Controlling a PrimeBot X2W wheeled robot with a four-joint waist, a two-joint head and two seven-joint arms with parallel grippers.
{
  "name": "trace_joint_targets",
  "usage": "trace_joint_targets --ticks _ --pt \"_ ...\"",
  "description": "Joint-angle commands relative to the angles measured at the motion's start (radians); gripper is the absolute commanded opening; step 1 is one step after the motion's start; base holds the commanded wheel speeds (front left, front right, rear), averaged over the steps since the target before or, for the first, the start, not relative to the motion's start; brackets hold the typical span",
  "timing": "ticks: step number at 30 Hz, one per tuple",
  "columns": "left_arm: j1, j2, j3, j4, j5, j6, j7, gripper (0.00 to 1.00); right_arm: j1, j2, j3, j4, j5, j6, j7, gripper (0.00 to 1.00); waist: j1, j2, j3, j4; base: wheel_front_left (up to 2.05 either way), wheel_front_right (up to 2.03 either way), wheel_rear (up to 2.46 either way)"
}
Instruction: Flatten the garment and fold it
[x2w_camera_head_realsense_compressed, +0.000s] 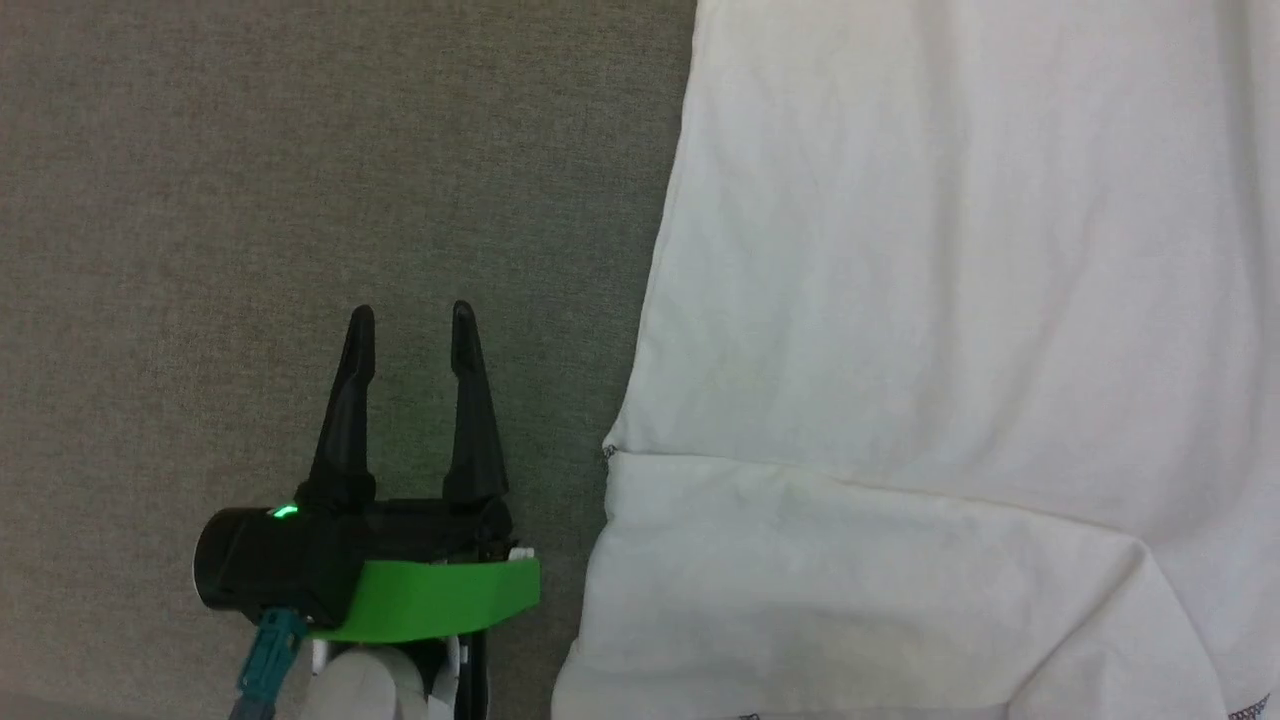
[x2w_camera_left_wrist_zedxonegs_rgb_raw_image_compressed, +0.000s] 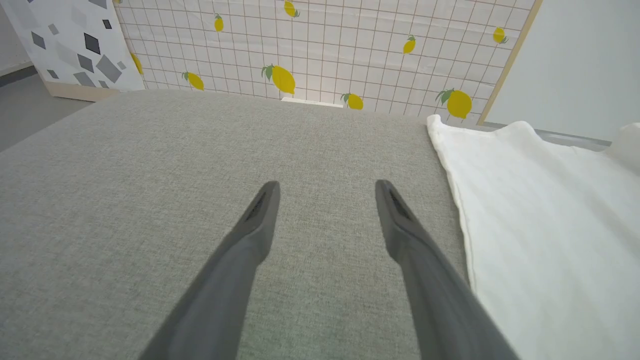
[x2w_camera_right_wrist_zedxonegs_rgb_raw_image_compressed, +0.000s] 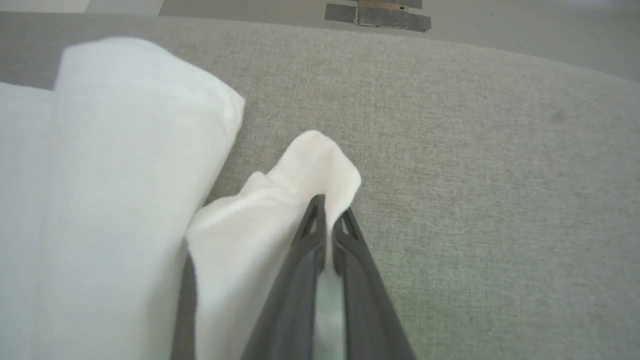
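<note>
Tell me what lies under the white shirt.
The grey fabric surface shows beside the garment and likely continues beneath it; whatever else lies below is hidden by the cloth.

A grey fabric surface carries the white garment.

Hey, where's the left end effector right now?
In the head view, the left end effector is at the lower left, open, with grey surface under it and the garment just to its right.
</note>
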Motion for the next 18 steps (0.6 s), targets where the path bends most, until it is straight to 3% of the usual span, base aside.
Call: trace_joint_targets --ticks 1,9,18 --pt "-0.014 0.001 0.005 0.006 0.011 -0.007 -0.004 1.00 -0.007 0.005 -0.012 0.005 -0.008 -0.002 -0.025 0.00 -0.0002 0.0000 -0.021 -0.021 0.00 0.00 0.00" --pt "0.008 0.024 0.043 0.023 0.010 -0.013 -0.004 1.00 0.007 0.012 -0.128 0.021 -0.003 -0.002 -0.168 0.00 -0.0002 0.0000 -0.155 -0.091 0.00 0.00 0.00" --pt "0.094 0.060 0.090 0.021 -0.017 -0.007 0.000 1.00 0.209 -0.025 -0.369 -0.050 -0.019 -0.002 -0.216 0.00 -0.0002 0.0000 -0.317 -0.160 0.00 0.00 0.00"
